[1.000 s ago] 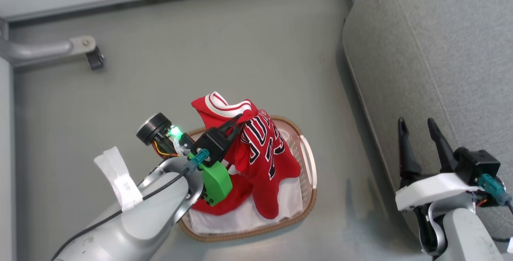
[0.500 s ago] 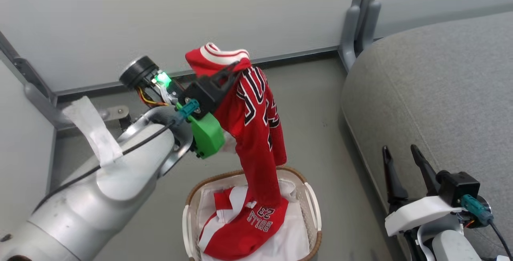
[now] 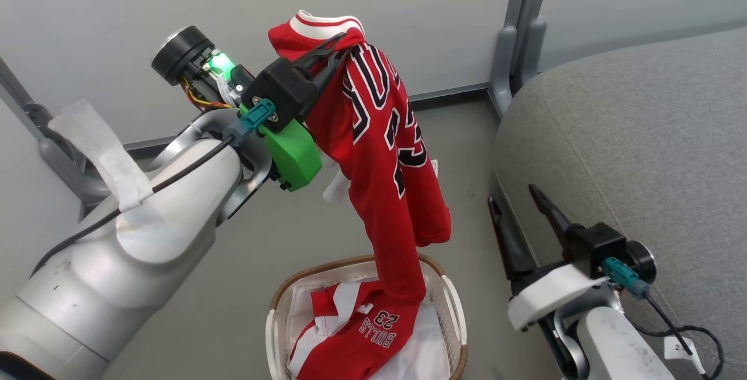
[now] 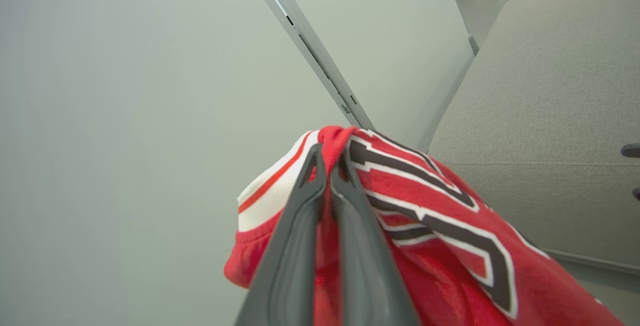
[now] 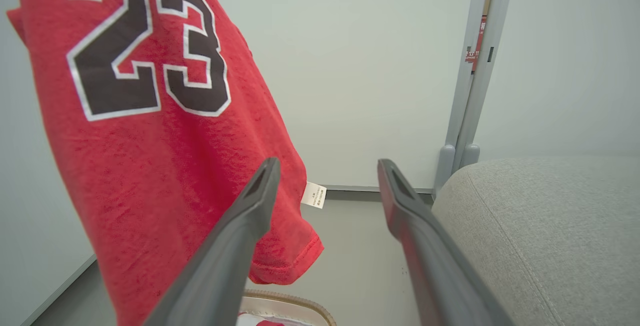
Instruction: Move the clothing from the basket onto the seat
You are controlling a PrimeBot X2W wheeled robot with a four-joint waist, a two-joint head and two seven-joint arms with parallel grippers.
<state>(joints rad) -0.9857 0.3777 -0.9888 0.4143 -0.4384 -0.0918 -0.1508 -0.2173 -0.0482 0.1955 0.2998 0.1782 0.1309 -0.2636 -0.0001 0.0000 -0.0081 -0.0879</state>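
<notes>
Left pincer (image 3: 344, 40) clamped on red jersey (image 3: 385, 152) hanging over basket (image 3: 318, 272), right pincer (image 3: 513, 194) spread wide, empty, beside grey seat (image 3: 642, 135)

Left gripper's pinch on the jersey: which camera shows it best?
The left wrist view: both fingers of the left gripper are closed on the red jersey near its white-trimmed edge. The head view shows that pinch from the side, smaller. The right wrist view shows the jersey's hanging "23" part.
</notes>
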